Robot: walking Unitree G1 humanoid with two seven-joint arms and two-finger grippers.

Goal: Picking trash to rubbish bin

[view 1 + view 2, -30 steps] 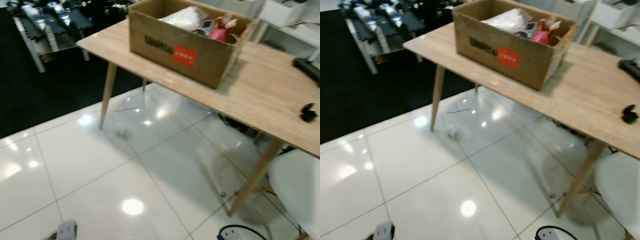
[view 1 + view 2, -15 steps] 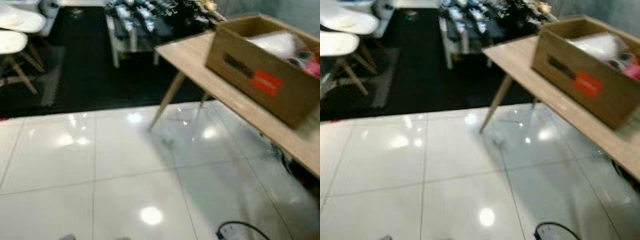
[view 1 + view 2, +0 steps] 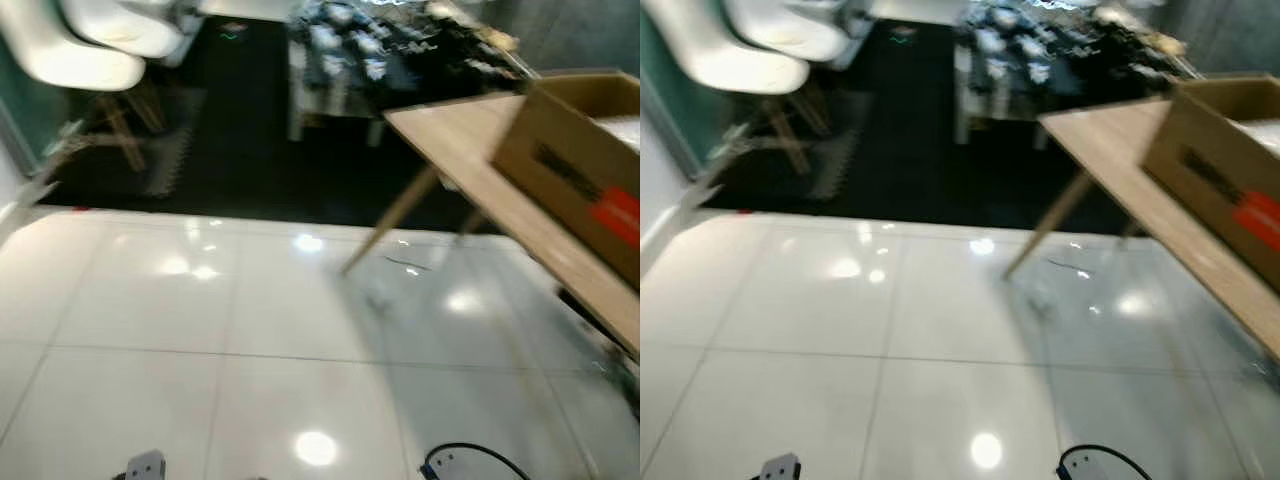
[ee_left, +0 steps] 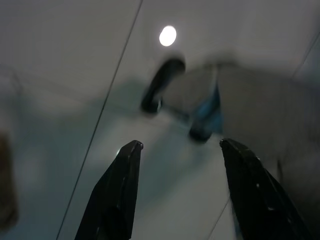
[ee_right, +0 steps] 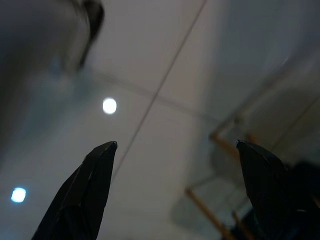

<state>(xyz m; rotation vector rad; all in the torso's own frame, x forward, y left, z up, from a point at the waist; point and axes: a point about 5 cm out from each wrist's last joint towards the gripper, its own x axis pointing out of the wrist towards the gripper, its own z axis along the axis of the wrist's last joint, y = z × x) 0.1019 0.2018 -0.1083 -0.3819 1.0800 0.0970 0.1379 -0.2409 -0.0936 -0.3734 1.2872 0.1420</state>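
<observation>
Both the left gripper (image 4: 177, 145) and the right gripper (image 5: 175, 145) hung with fingers spread, holding nothing. No trash or bin was identifiable — the blurred view risked a bump into the wooden surface (image 3: 470, 170) at three o'clock, carrying a cardboard box (image 3: 580, 170).

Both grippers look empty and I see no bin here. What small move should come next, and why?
Probably keep scanning the room for trash or a bin. The left gripper and right gripper hang open over bare white floor tile. Ahead are a wooden table with a cardboard box, and white chairs.
</observation>
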